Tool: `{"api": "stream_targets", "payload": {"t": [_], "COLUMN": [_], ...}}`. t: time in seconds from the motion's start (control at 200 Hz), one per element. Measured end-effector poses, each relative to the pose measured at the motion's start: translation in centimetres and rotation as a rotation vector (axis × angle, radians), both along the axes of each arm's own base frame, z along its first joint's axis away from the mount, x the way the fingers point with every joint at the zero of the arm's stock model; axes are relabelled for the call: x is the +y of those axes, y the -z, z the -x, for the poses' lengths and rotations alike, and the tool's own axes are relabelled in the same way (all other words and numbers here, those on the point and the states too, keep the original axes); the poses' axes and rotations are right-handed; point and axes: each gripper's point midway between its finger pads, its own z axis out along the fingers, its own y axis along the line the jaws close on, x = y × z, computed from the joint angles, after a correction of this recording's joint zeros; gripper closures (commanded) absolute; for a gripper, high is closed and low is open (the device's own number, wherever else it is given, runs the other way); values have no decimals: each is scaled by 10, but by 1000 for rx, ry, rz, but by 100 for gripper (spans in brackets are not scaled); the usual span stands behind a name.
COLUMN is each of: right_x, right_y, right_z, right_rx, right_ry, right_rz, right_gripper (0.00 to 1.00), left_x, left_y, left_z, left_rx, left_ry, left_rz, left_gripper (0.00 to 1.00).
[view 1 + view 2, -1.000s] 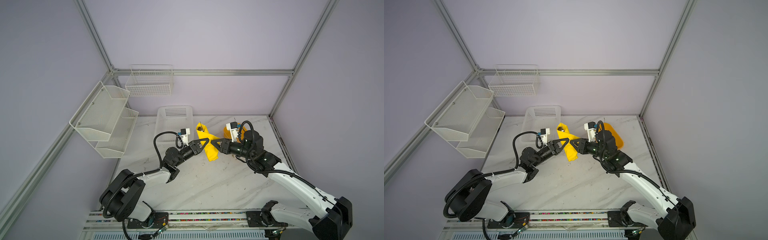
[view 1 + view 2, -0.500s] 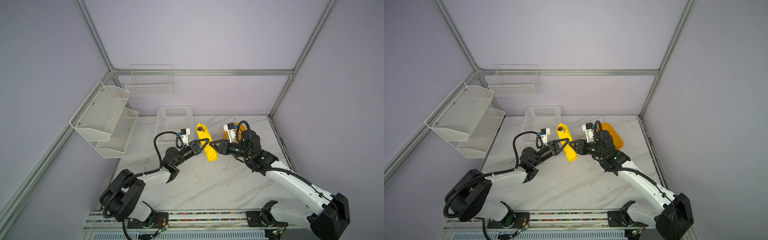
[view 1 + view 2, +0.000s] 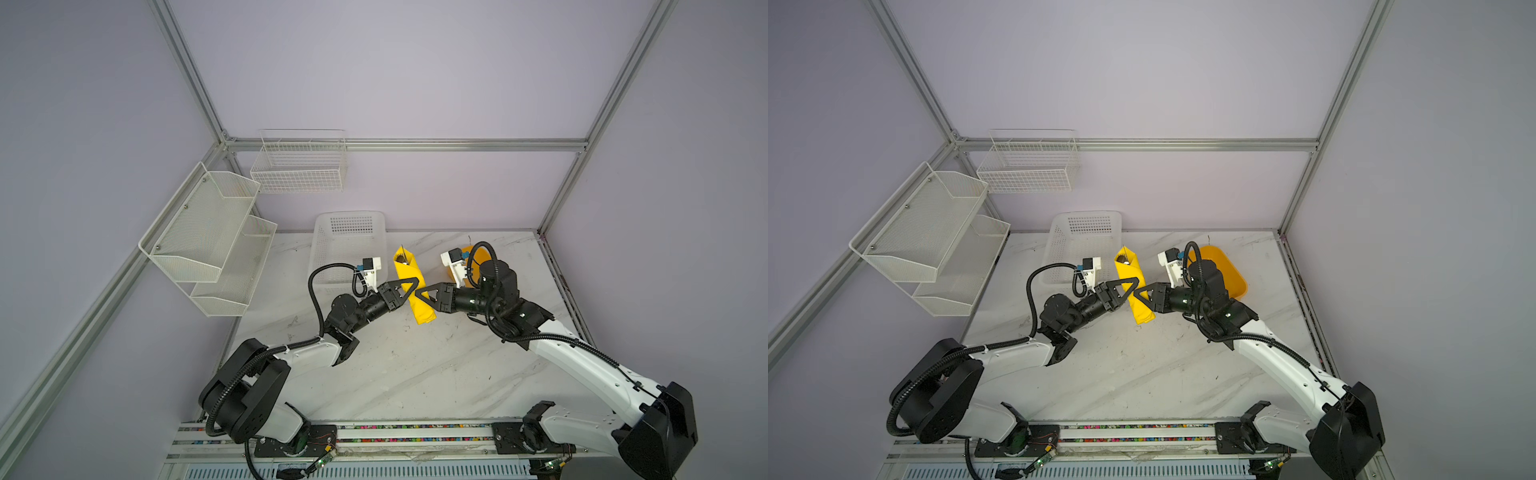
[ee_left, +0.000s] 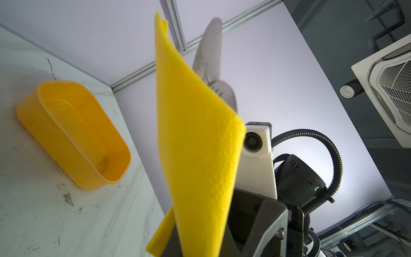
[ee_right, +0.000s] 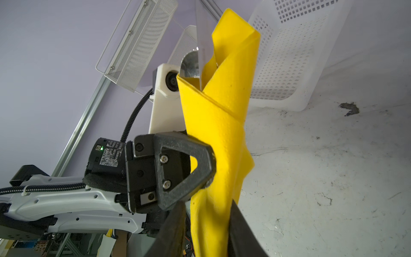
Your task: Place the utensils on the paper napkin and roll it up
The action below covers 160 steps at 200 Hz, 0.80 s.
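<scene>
1. Both arms reach well above the marble surface (image 3: 415,374) with their forearms angled inward. Their grippers point at each other and almost meet tip to tip.
2. The left gripper (image 3: 413,286) (image 5: 200,169) is clamped tight on the middle of the paper napkin (image 3: 407,272) (image 3: 1128,270). One of its triangular fingers (image 5: 184,169) presses flat against the yellow paper.
3. The right gripper (image 3: 420,296) comes in from the opposite side, just below the left one. In the right wrist view the roll fills the gap between its two dark fingers (image 5: 173,233), but it is still partly open around the napkin.
4. There is one napkin, wound into a narrow roll (image 5: 218,124) and held steeply tilted, open end up. It sits between the white basket and the tub. Its lower end is clear of the surface.
5. The utensils (image 5: 191,64) stand inside the roll. Two metal ends show in the right wrist view, a flat knife blade (image 5: 203,33) and a rounded spoon bowl. A blurred fork head with tines (image 4: 224,93) shows in the left wrist view.
6. There are four other containers:
   - One orange-yellow plastic tub (image 4: 44,133) (image 3: 1231,270) lies on the surface, its bare floor visible.
   - One white perforated basket (image 3: 349,245) stands at the back.
   - One wire basket (image 3: 299,166) hangs on the rear wall.
   - One two-tier mesh shelf (image 3: 208,232) hangs on the left wall.
</scene>
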Motion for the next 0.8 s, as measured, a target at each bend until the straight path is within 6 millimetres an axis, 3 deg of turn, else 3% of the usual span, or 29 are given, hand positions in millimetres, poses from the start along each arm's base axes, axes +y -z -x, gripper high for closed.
{"api": "stream_targets", "payload": {"t": [0.35, 0.565, 0.8], "right_x": [6, 12, 15], "right_y": [9, 11, 6], "right_z": [5, 12, 15], "right_rx": [19, 37, 50], "right_ry": [-58, -115, -139], "right_rz": [7, -10, -43], "right_gripper": [67, 67, 75], "left_x": [-1, 2, 2], "left_y": [0, -12, -14], "left_z": [3, 9, 10], "left_rx": [-1, -26, -30], "left_ry": [16, 24, 25], "left_rz": [-4, 9, 11], "left_gripper": [94, 94, 94]}}
